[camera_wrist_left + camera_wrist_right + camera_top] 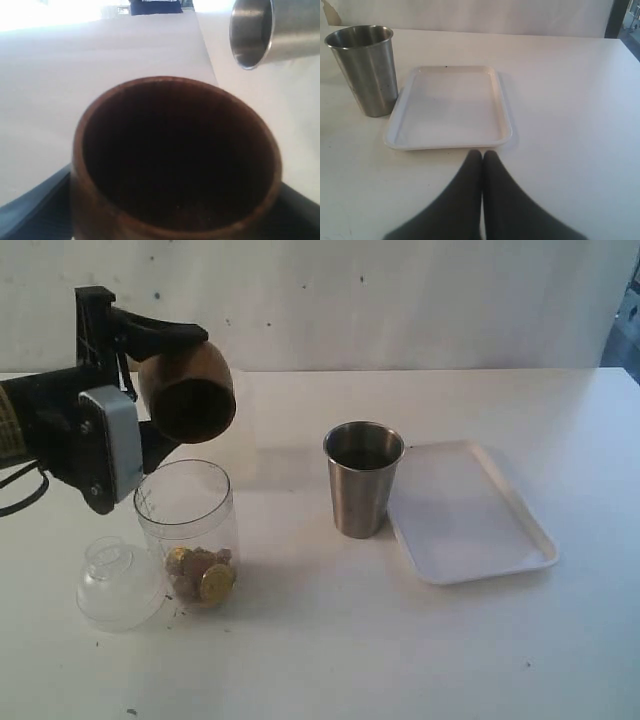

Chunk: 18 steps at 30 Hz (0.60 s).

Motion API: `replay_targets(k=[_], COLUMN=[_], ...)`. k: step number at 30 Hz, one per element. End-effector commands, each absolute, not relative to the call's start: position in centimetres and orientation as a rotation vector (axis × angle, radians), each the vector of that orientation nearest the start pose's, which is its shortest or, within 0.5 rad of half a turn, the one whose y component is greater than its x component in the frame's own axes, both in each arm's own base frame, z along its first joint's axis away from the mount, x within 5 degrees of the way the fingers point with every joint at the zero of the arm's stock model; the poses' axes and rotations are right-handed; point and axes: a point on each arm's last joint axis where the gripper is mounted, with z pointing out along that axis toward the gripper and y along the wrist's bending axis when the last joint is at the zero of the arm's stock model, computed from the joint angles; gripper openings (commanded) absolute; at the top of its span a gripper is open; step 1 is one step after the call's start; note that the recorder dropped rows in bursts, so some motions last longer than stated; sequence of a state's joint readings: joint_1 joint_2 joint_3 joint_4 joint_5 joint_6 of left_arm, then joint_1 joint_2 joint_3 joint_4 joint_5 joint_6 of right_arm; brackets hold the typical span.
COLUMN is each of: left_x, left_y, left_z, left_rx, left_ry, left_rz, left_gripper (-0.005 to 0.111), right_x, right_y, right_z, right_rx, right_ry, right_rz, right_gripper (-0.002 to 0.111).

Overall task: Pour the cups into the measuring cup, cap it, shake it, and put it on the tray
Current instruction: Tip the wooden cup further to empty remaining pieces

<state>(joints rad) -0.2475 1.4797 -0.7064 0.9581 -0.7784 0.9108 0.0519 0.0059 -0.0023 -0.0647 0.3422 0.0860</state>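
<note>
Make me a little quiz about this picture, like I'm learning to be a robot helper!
1. True or false: the wooden cup stands on the tray.
2. What lies at the bottom of the measuring cup? A) nothing B) small brown and gold pieces C) water
3. Fill in: the steel tumbler stands on the table next to the ____.

Key:
1. False. The left end effector holds it tipped above the measuring cup.
2. B
3. tray
</note>
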Motion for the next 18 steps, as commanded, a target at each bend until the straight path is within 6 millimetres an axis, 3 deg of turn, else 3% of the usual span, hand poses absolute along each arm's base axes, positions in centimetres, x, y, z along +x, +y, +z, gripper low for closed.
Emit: replay_targets(k=[1, 10, 18], left_x=[27.3, 27.31, 27.69], left_y=[-12.36, -12.35, -11.96], left_z=[25.76, 25.77, 25.74], left_rx=[1.695, 1.751, 1.771], left_ry=[0.367, 0.188, 0.19], left_rz=[0.741, 0.899, 0.977], left_gripper=[0.0, 0.0, 0.0], right_x=[5.37, 5.37, 5.37], right_y=[0.05, 0.05, 0.05], right_z=[18.29, 18.29, 18.29], right_rx=[-0.014, -0.014, -0.014], right_ry=[1.819, 1.819, 1.819], right_rz=[0.026, 0.026, 0.026], right_gripper=[0.0, 0.0, 0.0])
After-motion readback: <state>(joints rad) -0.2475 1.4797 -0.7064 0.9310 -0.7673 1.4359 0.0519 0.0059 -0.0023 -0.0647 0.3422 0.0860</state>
